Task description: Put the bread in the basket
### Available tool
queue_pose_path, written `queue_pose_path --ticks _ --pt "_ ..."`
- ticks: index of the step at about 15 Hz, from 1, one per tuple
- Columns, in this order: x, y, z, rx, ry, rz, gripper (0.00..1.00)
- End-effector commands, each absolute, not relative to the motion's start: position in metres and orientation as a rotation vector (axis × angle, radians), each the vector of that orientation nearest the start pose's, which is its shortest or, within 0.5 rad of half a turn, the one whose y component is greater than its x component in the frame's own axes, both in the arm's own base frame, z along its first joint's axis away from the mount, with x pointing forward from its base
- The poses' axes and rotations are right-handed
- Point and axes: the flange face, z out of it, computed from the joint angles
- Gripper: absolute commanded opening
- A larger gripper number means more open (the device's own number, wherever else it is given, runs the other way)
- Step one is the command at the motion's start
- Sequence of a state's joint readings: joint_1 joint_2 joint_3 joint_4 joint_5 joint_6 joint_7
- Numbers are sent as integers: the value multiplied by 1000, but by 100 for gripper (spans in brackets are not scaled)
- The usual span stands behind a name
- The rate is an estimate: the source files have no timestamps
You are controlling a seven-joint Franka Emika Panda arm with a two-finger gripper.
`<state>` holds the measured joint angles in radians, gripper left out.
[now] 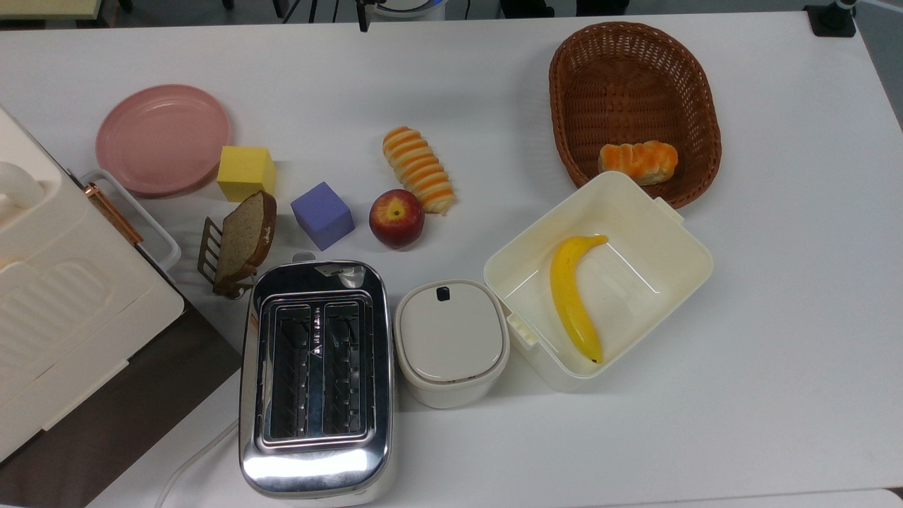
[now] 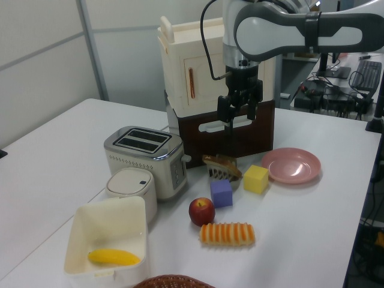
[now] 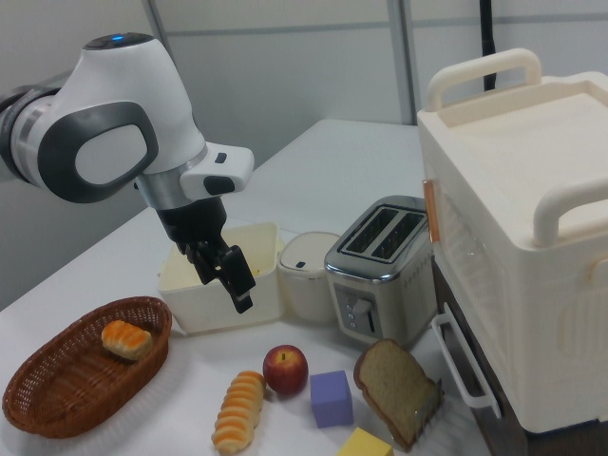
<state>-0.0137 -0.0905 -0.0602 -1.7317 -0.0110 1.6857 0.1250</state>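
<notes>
The bread [image 1: 419, 169] is a long ridged roll, cream with orange stripes, lying on the white table beside a red apple [image 1: 396, 217]. It also shows in the left view [image 2: 227, 234] and the right view [image 3: 239, 410]. The dark wicker basket [image 1: 621, 77] stands at the top view's upper right and holds a shorter orange-topped bun [image 1: 638, 161]. In the right view the basket [image 3: 57, 399] sits left of the roll. My gripper [image 2: 237, 117] hangs open and empty well above the table, pointing down. In the right view the gripper [image 3: 223, 285] is up and left of the roll.
A cream plastic box [image 1: 656, 233] holding a banana [image 1: 575, 296] touches the basket's near rim. A toaster [image 1: 316, 374], lidded white pot [image 1: 451, 339], purple cube [image 1: 322, 214], yellow cube [image 1: 245, 171], bread slice in a rack [image 1: 243, 240], pink plate [image 1: 162, 137] and a large cream cabinet [image 1: 63, 303] crowd the top view's left.
</notes>
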Motion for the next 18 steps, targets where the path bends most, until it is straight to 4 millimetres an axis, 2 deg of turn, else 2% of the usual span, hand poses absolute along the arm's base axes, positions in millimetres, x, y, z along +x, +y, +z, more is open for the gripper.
queue_pose_path --ticks 1,18 --pt "529 -45 617 -3118 208 -115 100" --pt "526 -45 614 -3120 200 -101 100"
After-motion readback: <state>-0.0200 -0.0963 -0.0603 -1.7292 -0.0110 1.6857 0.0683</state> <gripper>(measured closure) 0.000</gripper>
